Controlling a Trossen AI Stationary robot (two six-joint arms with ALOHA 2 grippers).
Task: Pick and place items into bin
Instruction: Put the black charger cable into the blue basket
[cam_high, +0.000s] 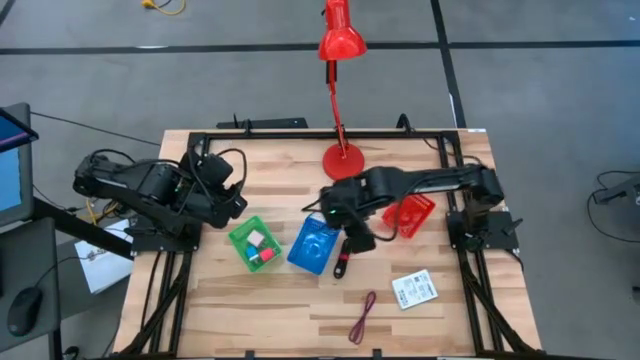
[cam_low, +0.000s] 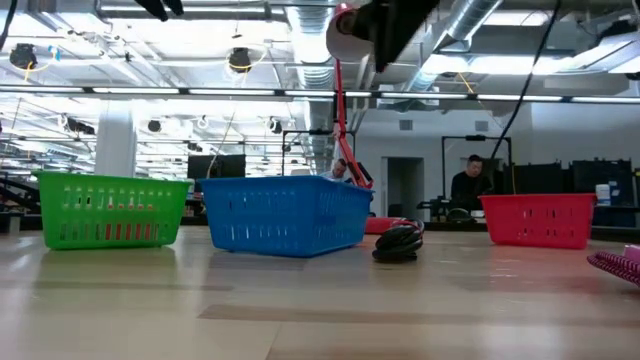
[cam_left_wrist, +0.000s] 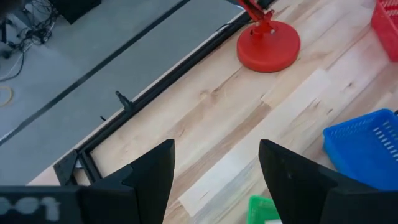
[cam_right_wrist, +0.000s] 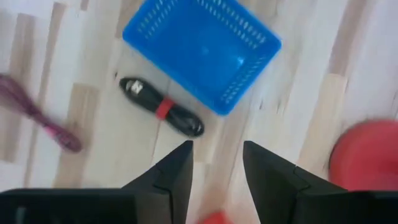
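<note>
The bundled black cable with a red band (cam_high: 342, 263) (cam_right_wrist: 160, 107) lies flat on the table beside the blue bin (cam_high: 314, 245) (cam_right_wrist: 202, 46). The dark red cord (cam_high: 362, 318) and the white packet (cam_high: 414, 289) lie near the front edge. A pink cube (cam_high: 255, 240) and a red cube (cam_high: 267, 256) sit in the green bin (cam_high: 240, 238). My right gripper (cam_right_wrist: 216, 149) (cam_high: 352, 235) hangs open, high above the table between the blue bin and the red bin (cam_high: 410, 213), pointing down, with nothing between its fingers. My left gripper (cam_left_wrist: 214, 174) (cam_high: 228, 192) waits open above the table's far left, beyond the green bin.
The tall red lamp stands on its round base (cam_high: 344, 160) (cam_left_wrist: 268, 45) at the far middle, its head (cam_high: 341, 35) beyond the table. In the low view the three bins stand in a row, green (cam_low: 110, 210), blue (cam_low: 285, 215), red (cam_low: 540, 220). Bare wood lies along the front left.
</note>
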